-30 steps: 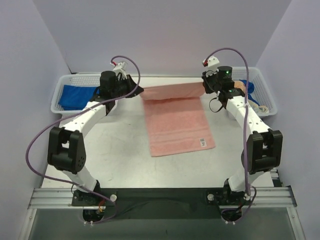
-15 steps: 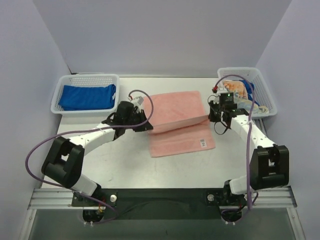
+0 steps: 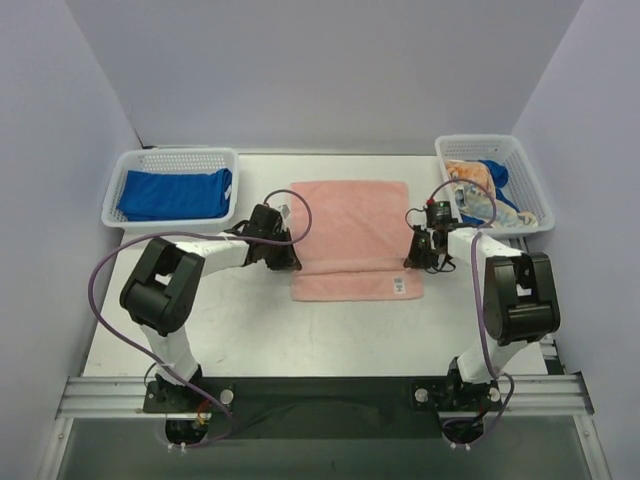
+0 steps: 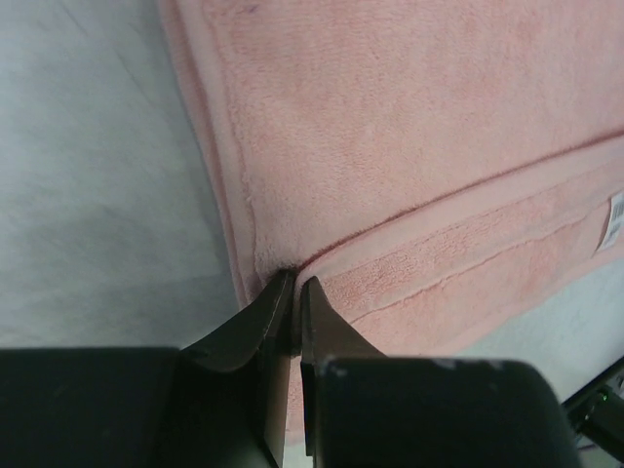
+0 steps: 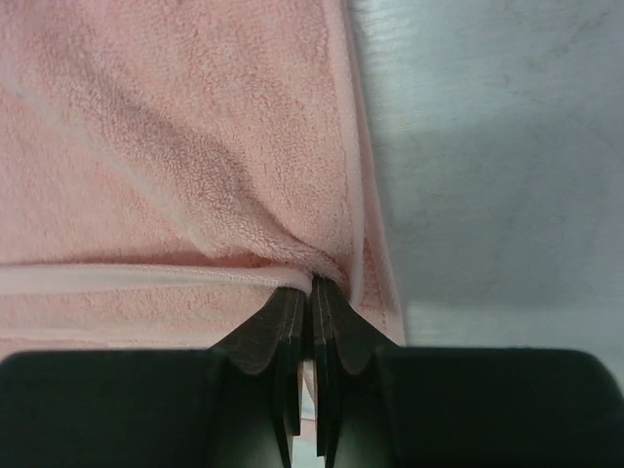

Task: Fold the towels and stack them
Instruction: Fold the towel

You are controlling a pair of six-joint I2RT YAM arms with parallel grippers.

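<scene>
Far left, the left basket (image 3: 112, 205) has a blue towel (image 3: 170, 195) lying flat in it. Prob the drop-off spot for finished ones, since that one's neat already.

Next over, the left tool (image 4: 295, 292) is down low on the table (image 3: 250, 330), jaws squeezed nearly together on the left corner of the pink towel (image 3: 350, 215). It's got the top layer right where that layer's edge meets the bottom one. Can't 100% see cloth between the pads in the wrist cam, but the corner runs straight into the tips, so I'd call it pinched.

The towel sits mid-table, far half laid over near half. The top edge stops short of the near hem, so a strip of the bottom layer w/ the label (image 3: 398, 286) shows. Holding both corners keeps that edge straight while it's laid down, imo.

The right tool (image 5: 312, 291) mirrors it on the right corner. Jaws are clamped tight and the cloth bunches into the tips, so that's def a grip.

Far right, the right basket (image 3: 528, 160) holds a crumpled white printed towel (image 3: 468, 180) and a second blue towel (image 3: 497, 175). Looks like the to-do pile.

Fold one looks basically placed, but neither corner's been let go yet.
</scene>
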